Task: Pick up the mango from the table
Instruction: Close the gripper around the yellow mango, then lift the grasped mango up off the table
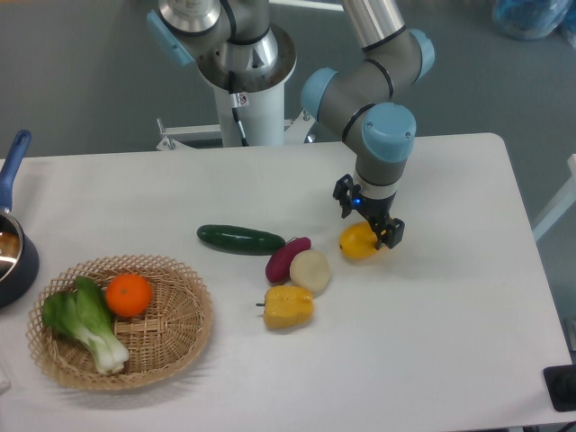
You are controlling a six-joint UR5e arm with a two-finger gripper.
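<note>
The wicker basket (184, 346) is holding an orange (128, 294) and a bok choy (85, 326). A dark pot (13, 256) is sitting at the table's (450, 342) left edge, contents indistinct. My claw (376, 229) is reaching down over the mango (357, 241), which is lying on the table right beside my fingertips. I cannot tell whether my fingers are clamping it.

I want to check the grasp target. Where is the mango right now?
The mango lies on the table right of centre, at the claw, just right of the pale round vegetable.
</note>
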